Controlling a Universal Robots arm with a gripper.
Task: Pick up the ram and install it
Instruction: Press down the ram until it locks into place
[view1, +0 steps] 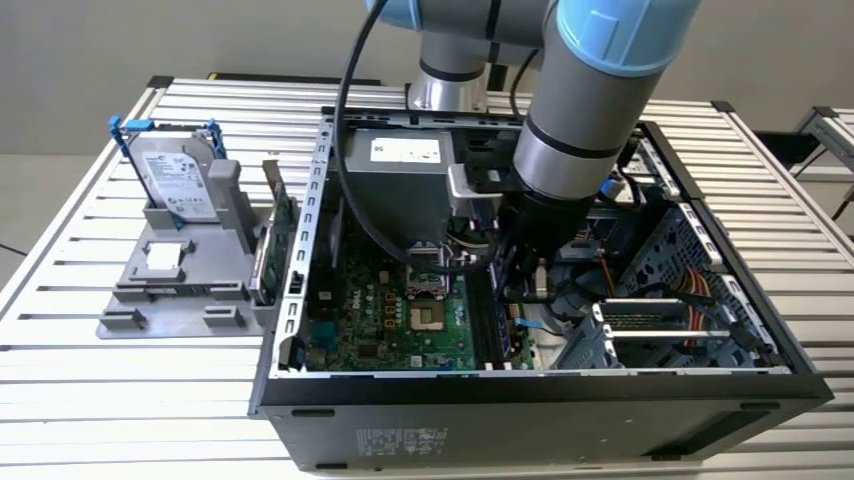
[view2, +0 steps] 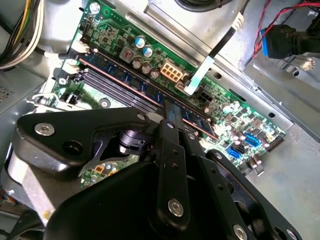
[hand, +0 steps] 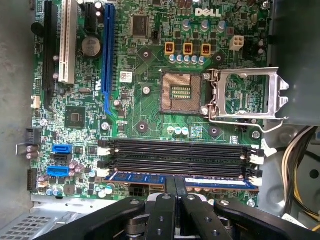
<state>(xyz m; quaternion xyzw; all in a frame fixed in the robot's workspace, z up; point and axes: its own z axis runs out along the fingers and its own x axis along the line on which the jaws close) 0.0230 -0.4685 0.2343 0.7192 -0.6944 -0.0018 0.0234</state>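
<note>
The ram (hand: 135, 177) is a thin blue stick with dark chips. It lies along the outermost of several memory slots (hand: 175, 155) on the green motherboard (view1: 400, 310). In the second wrist view the ram (view2: 125, 80) runs diagonally across the board. My gripper (hand: 175, 182) is down inside the computer case, its two narrow black fingers close together on the stick's middle. The second wrist view shows the gripper (view2: 172, 112) pinching the stick's top edge. In the exterior view the gripper (view1: 514, 290) sits low over the board's right side.
The open case (view1: 534, 400) walls in the arm, with cables and a drive cage at the exterior view's right. An open CPU socket (hand: 181, 92) lies beside the slots. Outside, a grey holder (view1: 160, 290) carries a silver hard drive (view1: 174, 175) and a green card (view1: 274, 245).
</note>
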